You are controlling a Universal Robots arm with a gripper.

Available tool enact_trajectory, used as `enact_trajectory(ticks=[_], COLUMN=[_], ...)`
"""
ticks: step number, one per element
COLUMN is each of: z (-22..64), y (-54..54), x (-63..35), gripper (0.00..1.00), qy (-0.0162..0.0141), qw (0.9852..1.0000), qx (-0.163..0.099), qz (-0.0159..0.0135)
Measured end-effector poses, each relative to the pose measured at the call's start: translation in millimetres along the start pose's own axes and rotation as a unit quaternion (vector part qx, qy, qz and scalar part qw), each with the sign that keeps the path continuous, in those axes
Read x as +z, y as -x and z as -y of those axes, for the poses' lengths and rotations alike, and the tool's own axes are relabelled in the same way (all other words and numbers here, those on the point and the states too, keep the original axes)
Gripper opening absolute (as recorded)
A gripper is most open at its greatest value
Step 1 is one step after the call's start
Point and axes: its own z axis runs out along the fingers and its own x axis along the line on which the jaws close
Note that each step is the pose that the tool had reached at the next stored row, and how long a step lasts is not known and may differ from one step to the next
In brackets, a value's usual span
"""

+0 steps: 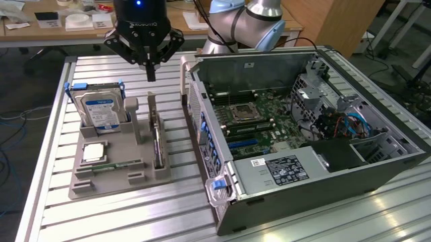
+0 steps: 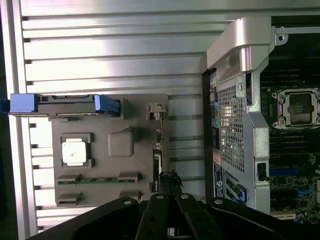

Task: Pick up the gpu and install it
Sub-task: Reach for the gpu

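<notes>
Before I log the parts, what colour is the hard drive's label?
Blue, on the silver hard drive; the exterior view shows it best.

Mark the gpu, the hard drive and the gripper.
gpu [image 1: 158, 143], exterior view, card's upper edge.
hard drive [image 1: 101, 108], exterior view, blue label.
gripper [image 1: 151, 75], exterior view, shut fingertips.

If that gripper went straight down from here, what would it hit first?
Probably the top edge of the gpu standing upright in the grey holder below the gripper, though depth is hard to judge.
</notes>
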Motion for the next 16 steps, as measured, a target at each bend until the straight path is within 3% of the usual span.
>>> enact_trajectory(ticks=[8, 16], z=[6.9, 19.5], y=[-0.4, -1.2], x=[-0.3, -0.9], gripper=[0.11, 0.11], qy=[-0.0001, -0.0005], qw=[1.0, 1.0], qx=[0.0, 0.0], qz=[0.0, 0.0])
